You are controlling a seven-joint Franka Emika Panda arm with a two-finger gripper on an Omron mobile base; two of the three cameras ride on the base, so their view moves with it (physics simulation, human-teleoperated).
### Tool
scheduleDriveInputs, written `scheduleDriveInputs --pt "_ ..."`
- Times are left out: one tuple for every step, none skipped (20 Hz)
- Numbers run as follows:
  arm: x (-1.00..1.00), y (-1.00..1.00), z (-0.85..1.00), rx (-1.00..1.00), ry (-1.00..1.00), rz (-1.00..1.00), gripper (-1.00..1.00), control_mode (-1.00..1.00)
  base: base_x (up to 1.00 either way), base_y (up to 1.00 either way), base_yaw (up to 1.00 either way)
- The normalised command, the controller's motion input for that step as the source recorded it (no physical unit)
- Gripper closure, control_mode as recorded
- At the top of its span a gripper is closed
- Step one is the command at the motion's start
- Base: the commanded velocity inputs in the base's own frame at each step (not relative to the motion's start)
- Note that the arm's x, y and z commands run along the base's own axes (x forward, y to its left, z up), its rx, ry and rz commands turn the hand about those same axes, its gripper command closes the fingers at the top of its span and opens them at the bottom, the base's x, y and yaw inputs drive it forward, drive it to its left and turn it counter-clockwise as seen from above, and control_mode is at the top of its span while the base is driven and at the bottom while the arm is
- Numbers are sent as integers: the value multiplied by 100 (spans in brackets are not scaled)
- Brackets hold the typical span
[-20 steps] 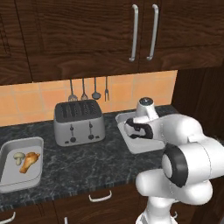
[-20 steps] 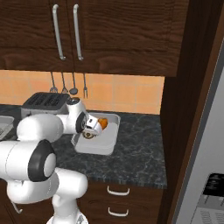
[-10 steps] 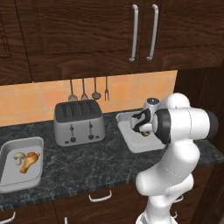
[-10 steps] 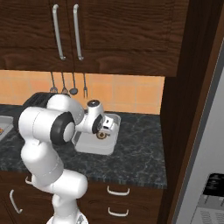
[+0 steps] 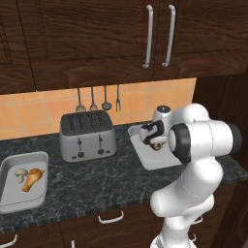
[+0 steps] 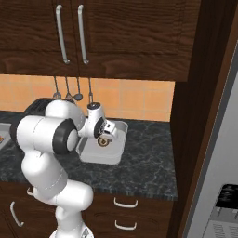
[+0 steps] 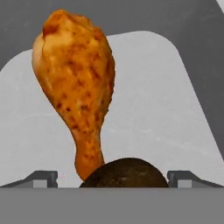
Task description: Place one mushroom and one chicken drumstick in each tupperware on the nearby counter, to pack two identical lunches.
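Grey tupperware (image 7: 175,109) holding chicken drumstick (image 7: 78,92), mushroom (image 7: 124,173)

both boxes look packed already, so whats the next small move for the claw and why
Probably lift the claw straight up and away. It is open over the right box, where a drumstick and a mushroom already lie inside. The left box also holds one drumstick and one mushroom, so nothing seems left to pick up.

A home kitchen: stone counter (image 5: 111,181), toaster (image 5: 87,135), hanging utensils (image 5: 97,99), dark wood cabinets (image 5: 106,38)
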Motion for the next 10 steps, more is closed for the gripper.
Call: scheduleDriveInputs --pt "-16 33 57 -3 0 0 -100 -100 0 0 0" --pt "-22 29 62 -7 0 0 -100 -100 0 0 0" --pt "-6 24 60 -9 2 0 -100 -100 0 0 0" --pt "0 11 39 -7 6 0 -100 -100 0 0 0" --pt "0 0 56 -5 1 0 -100 -100 0 0 0" --pt "0 0 62 -3 1 0 -100 -100 0 0 0" --pt "-15 0 55 0 2 0 -100 -100 0 0 0" --pt "-45 16 38 0 0 0 -100 -100 0 0 0" --pt "-61 41 21 -3 0 1 -100 -100 0 0 0" --pt "-83 32 17 -2 0 3 -100 -100 0 0 0"
